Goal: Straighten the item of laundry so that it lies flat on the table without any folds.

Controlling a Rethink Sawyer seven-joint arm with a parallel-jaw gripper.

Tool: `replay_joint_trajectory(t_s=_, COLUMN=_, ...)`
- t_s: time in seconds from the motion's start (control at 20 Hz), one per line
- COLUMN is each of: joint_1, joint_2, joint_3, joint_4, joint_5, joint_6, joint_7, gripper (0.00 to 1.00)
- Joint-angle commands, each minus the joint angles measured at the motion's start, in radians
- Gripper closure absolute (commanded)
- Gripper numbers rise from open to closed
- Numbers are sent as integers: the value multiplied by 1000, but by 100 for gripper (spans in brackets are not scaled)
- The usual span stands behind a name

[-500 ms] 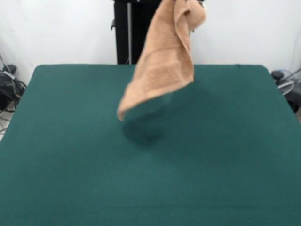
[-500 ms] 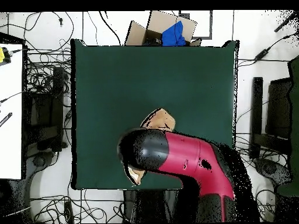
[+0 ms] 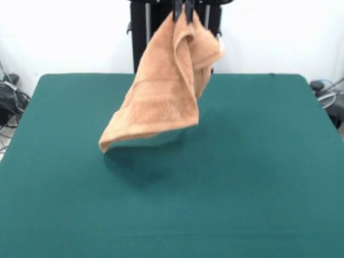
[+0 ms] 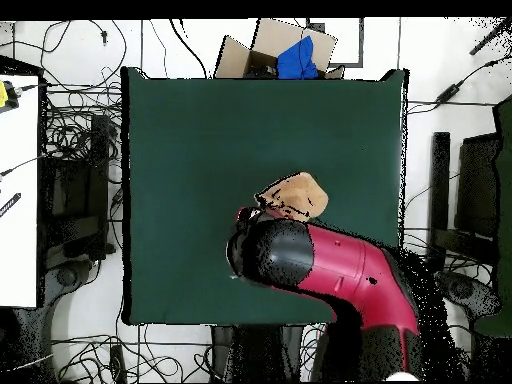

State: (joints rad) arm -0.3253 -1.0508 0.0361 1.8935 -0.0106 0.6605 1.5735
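The orange-tan towel (image 3: 161, 91) hangs folded in the air from my gripper (image 3: 183, 12) at the top of the front view. The black fingers (image 3: 177, 11) are pinched shut on its top edge. The towel's lower corner swings out to the left, just above the green table (image 3: 258, 177), and casts a shadow on it. A white tag (image 3: 220, 38) shows on the towel's right edge. In the overhead view the red and black arm (image 4: 330, 265) covers the gripper, and only part of the towel (image 4: 298, 194) shows beyond it.
The robot's black pedestal (image 3: 142, 37) stands behind the table's far edge. In the overhead view a cardboard box with blue cloth (image 4: 290, 55) sits past the table's top edge, and cables and equipment lie around the table.
The gripper has moved left in the front view and a little lower, with the towel in it. The towel's lower corner has swung further left and down.
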Motion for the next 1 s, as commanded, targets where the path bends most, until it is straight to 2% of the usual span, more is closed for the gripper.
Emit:
replay_joint_trajectory(t_s=0.05, joint_1=-5, joint_2=152, joint_3=72, joint_4=36, joint_5=-53, joint_6=-67, joint_7=57, gripper=100)
replay_joint_trajectory(t_s=0.3, joint_1=9, joint_2=262, joint_3=66, joint_4=-13, joint_5=-80, joint_6=-170, joint_7=73, gripper=100)
replay_joint_trajectory(t_s=0.7, joint_1=32, joint_2=328, joint_3=53, joint_4=-33, joint_5=-82, joint_6=-248, joint_7=91, gripper=100)
replay_joint_trajectory(t_s=1.0, joint_1=42, joint_2=331, joint_3=46, joint_4=-30, joint_5=-82, joint_6=-260, joint_7=98, gripper=100)
